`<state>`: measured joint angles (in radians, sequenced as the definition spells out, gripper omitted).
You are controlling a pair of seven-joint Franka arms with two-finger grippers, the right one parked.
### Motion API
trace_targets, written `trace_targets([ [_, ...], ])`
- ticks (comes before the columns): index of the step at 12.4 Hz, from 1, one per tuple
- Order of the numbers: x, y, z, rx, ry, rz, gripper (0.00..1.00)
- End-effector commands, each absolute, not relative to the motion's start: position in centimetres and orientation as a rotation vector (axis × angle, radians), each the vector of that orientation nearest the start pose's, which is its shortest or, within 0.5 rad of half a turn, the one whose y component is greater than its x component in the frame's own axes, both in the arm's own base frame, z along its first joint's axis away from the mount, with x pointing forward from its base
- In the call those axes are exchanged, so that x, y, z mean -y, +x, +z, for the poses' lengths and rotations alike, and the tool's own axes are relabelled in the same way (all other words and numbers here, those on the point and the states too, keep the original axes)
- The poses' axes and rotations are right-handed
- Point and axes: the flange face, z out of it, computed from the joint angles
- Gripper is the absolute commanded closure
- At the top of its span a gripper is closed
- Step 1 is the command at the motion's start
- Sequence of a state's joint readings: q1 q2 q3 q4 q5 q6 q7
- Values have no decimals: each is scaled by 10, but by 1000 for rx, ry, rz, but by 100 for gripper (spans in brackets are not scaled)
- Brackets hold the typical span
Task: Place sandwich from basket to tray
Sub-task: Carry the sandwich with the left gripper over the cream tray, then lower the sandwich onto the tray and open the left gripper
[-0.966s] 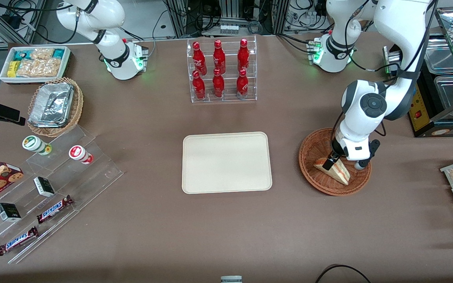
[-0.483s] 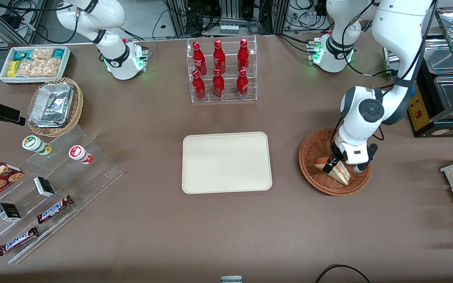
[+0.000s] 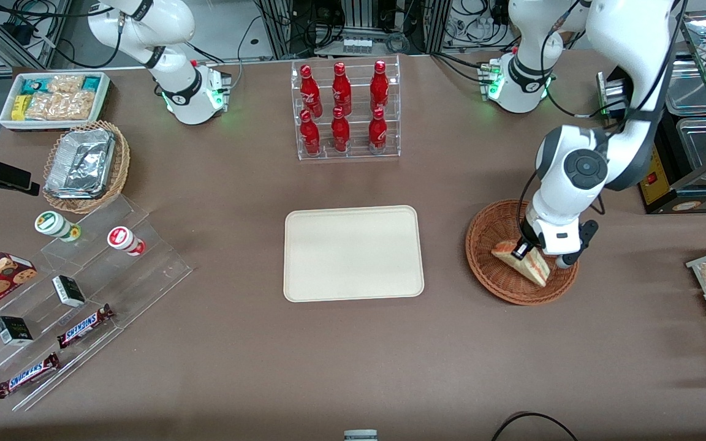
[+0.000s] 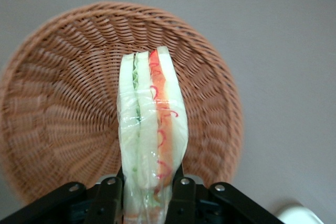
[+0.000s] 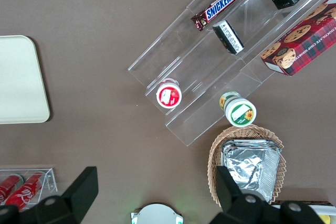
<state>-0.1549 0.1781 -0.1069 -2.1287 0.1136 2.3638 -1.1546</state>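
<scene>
SNICKERS — candy bar [image 3: 85, 325] | SNICKERS — second candy bar [image 3: 27, 375]

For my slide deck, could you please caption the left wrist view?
Left gripper shut on the wrapped sandwich, held on edge in the round wicker basket.

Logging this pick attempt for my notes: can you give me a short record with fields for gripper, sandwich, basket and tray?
gripper: over the basket, shut on the sandwich
sandwich: wrapped wedge clamped between the fingers, in the basket
basket: reddish-brown wicker, on the table beside the tray
tray: cream, nothing on it
</scene>
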Motion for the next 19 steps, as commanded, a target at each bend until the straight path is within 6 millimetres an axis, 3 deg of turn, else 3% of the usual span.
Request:
trace_targets([
  [1, 223, 559, 415, 1087, -2906, -143, 100],
  [2, 259, 562, 433, 1031, -2939, -128, 100],
  [3, 292, 560, 436, 957, -2966, -119, 100],
  [6, 381, 546, 422, 606, -3130, -38, 100],
  [7, 399, 543, 411, 482, -3158, -9, 100],
  [9, 452, 531, 370, 206, -3196, 19, 100],
  [10, 473, 530, 352, 150, -3221, -6, 100],
  [13, 505, 519, 317, -4, -3255, -49, 100],
  [17, 521, 510, 269, -95, -3254, -50, 100],
  [19, 529, 509, 256, -97, -3286, -99, 100],
])
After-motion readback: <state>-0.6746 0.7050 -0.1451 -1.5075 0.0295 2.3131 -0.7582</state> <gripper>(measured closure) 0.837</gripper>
